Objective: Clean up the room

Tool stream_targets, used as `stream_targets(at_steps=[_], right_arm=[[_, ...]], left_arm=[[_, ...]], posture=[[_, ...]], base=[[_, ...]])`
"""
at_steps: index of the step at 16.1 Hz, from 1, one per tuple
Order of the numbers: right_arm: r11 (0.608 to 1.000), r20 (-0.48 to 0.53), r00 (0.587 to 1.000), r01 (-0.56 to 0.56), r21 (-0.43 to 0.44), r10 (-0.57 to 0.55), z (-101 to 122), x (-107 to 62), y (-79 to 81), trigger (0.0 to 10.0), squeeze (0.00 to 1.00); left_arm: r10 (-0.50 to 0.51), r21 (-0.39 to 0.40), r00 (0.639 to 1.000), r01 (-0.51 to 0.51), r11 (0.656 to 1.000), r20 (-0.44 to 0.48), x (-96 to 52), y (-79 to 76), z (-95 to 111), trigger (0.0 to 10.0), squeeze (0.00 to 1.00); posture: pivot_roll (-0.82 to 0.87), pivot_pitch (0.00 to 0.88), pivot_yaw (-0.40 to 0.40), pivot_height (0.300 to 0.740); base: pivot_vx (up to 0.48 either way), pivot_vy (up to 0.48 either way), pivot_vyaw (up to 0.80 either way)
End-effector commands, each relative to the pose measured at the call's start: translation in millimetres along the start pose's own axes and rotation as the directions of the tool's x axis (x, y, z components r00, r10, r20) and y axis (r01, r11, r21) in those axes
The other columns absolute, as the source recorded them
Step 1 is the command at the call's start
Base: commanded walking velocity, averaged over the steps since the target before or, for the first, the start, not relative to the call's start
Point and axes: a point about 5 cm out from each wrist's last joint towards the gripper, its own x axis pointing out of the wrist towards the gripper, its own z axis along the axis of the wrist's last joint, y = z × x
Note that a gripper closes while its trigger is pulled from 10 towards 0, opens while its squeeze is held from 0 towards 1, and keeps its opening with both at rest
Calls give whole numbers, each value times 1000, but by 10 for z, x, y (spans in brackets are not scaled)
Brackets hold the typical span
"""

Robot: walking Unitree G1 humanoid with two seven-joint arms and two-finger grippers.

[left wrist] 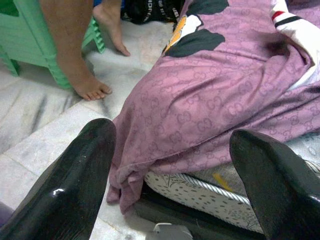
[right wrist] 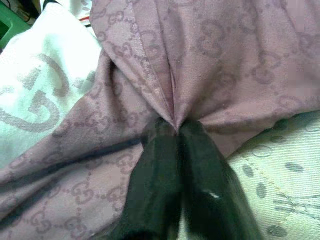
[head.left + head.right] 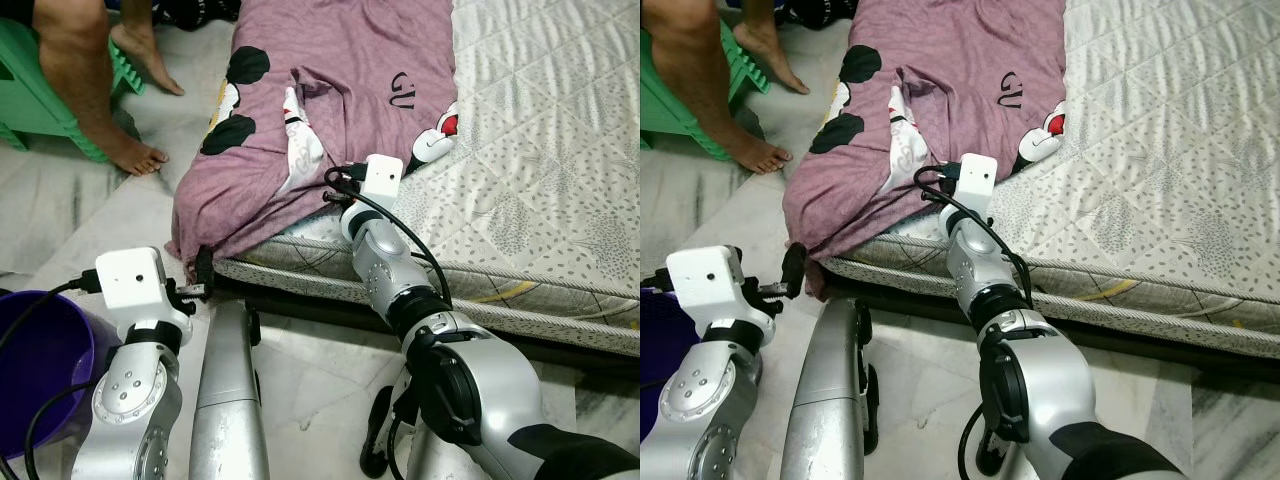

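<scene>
So the purple blanket (image 3: 330, 110) is spread over the edge of the mattress (image 3: 540, 150), one corner hanging off toward the floor (image 3: 60, 200); right tool (image 2: 177, 132) is pinched tight on a fold of it, you can see the fabric bunching into creases right at the tips; left tool (image 1: 172, 170) is wide open, hovering just off the hanging corner, not touching anything. The blanket looks light and floppy, so I'd guess it'll drape and drag rather than lift clean; one pinch near the middle probably leaves the rest trailing; grabbing that dangling corner with the left too seems smarter. Purple bucket (image 3: 40, 360) sits by the left arm, maybe where it goes; a person's feet (image 3: 135, 155) and a green stool (image 3: 25, 100) are nearby on the floor.
</scene>
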Motion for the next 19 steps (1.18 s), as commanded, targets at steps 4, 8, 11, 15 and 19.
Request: stream_targets(at_steps=[4, 8, 11, 15, 19], right_arm=[[999, -26, 999, 30, 38, -29, -68, -24, -79, 0, 0], [996, -60, 996, 70, 53, -67, -156, -100, -309, 0, 0], [998, -55, 996, 65, 25, -63, -215, -363, -533, 0, 0], [992, -27, 992, 122, 3, -122, -223, -898, -903, 0, 0], [983, -157, 971, 170, -68, -179, -344, -1425, -1144, 0, 0]], left_arm=[[16, 10, 1000, -15, 1000, -16, 9, 56, -43, 10000, 0], [10, 9, 1000, -9, 1000, -12, 40, 49, -44, 10000, 0], [-7, 2, 1000, 7, 1000, -8, 94, 28, -58, 10000, 0], [-54, -10, 999, 54, 998, -6, 202, -54, -92, 10000, 0], [-105, -16, 994, 105, 994, 2, 325, -146, -107, 10000, 0]], posture=[[317, 249, 26, 537], [291, 233, 28, 537], [249, 215, 31, 537], [180, 174, 49, 537], [117, 133, 55, 537]], base=[[0, 0, 0], [0, 0, 0], [0, 0, 0], [0, 0, 0], [0, 0, 0]])
